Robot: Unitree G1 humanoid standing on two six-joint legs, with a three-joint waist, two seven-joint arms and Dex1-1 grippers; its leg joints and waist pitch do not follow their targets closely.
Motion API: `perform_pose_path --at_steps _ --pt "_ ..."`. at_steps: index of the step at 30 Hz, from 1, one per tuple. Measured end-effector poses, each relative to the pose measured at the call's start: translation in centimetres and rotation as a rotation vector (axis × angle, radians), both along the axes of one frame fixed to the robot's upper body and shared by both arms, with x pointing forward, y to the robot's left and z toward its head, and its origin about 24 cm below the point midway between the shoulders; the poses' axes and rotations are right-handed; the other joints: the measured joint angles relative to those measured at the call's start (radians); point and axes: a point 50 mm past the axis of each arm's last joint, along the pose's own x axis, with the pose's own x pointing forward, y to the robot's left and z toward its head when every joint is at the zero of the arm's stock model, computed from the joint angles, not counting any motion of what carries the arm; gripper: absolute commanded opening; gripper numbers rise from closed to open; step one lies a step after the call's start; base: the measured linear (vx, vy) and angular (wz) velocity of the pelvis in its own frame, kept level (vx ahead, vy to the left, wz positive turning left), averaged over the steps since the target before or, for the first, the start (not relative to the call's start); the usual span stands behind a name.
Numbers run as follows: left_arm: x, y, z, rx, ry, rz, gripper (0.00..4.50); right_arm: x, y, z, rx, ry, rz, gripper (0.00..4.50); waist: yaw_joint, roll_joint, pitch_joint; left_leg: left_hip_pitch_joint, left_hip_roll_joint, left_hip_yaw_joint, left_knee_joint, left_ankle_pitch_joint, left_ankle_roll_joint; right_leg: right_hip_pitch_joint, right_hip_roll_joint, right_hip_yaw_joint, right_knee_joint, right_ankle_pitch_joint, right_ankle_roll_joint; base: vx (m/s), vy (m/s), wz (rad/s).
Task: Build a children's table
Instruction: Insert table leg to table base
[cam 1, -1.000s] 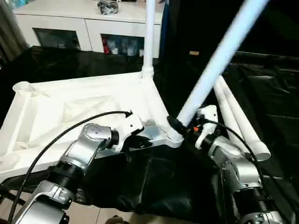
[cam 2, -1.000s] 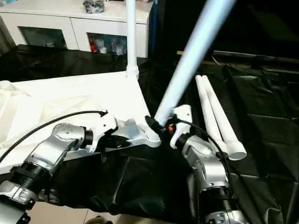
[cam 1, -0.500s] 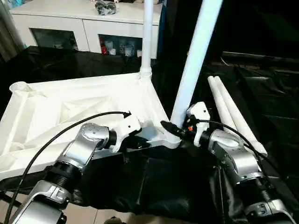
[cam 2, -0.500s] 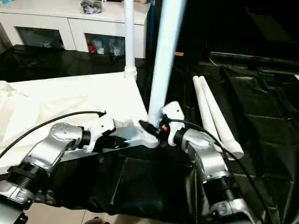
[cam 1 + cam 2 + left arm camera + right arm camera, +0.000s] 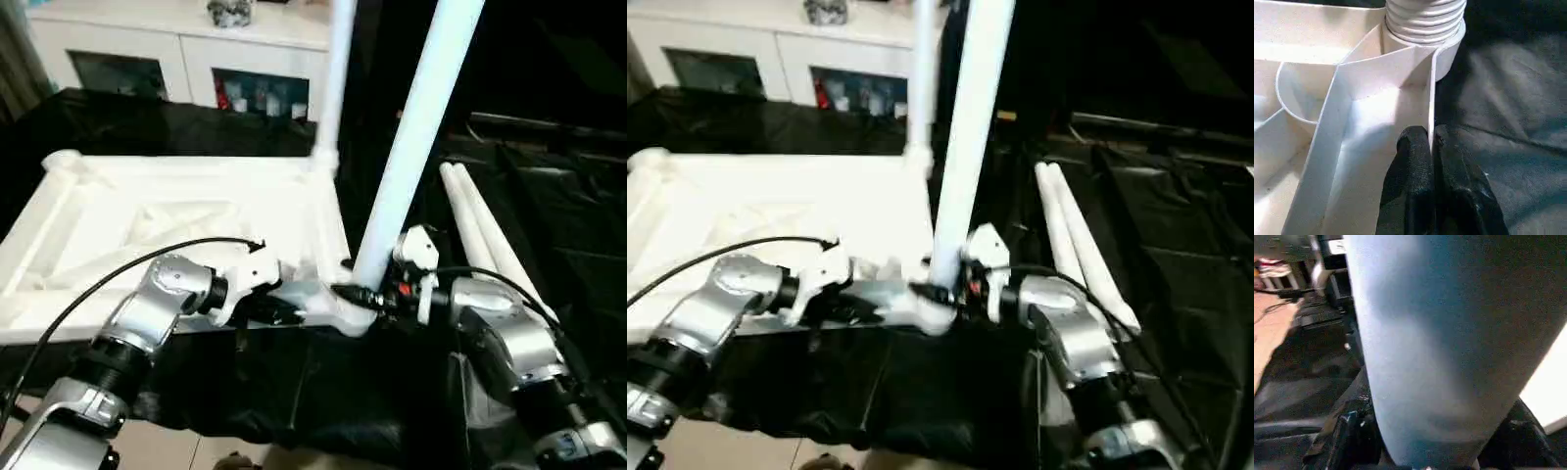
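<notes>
The children's table top (image 5: 186,220) lies underside up on the black-draped surface. One white leg (image 5: 338,78) stands in its far right corner socket. A second leg (image 5: 416,157) rises almost upright from the near right corner socket, and its plain end is at the threaded post there. My right gripper (image 5: 361,294) is shut on this leg just above the socket, with a finger (image 5: 1347,435) showing on one side of the tube. My left gripper (image 5: 1431,139) is shut on the thin rim of the top beside that corner. Two loose legs (image 5: 480,235) lie to the right.
A white cabinet (image 5: 196,49) with glass doors stands behind the work surface. Black cloth (image 5: 323,382) hangs over the near edge below the top. The loose legs lie close to my right forearm (image 5: 509,343).
The leg in my right gripper has swung from leaning far right to nearly upright over the corner socket. The left gripper has kept its hold on the rim. The table top has shifted.
</notes>
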Motion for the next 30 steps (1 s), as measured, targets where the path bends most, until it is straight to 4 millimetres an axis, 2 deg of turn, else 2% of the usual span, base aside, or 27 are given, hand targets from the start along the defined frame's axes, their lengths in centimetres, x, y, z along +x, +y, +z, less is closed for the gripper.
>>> perform_pose_path --at_steps 14,25,28,30 --pt "0.7 -0.2 0.2 0.004 -0.004 0.004 0.0 0.1 -0.1 0.2 -0.009 -0.037 0.009 1.92 0.002 -0.003 0.002 -0.001 0.0 0.001 -0.002 0.0 0.0 0.0 0.0 0.0 -0.003 0.001 -0.003 0.0 0.0 0.0" --pt "0.9 -0.4 0.1 0.002 -0.017 0.042 0.0 0.1 0.2 -0.3 0.01 -0.084 -0.083 1.92 -0.004 -0.003 0.002 0.001 0.0 0.001 -0.003 0.0 0.0 0.0 0.0 0.0 -0.003 0.002 -0.004 0.0 0.0 0.0" --pt "1.0 -0.4 0.1 0.001 -0.024 0.061 0.0 0.4 0.2 -0.4 0.023 -0.083 -0.13 1.92 -0.005 -0.003 0.002 0.001 0.0 0.001 -0.003 0.0 0.0 0.0 0.0 0.0 -0.003 0.002 -0.005 0.0 0.0 0.0" --pt "1.4 -0.3 0.1 -0.004 -0.039 0.133 0.0 1.6 0.9 -0.4 0.041 -0.079 -0.231 1.92 -0.015 -0.003 0.002 0.001 0.0 0.001 -0.003 0.0 -0.001 -0.001 0.0 -0.001 -0.002 0.004 -0.007 0.0 0.0 0.0"
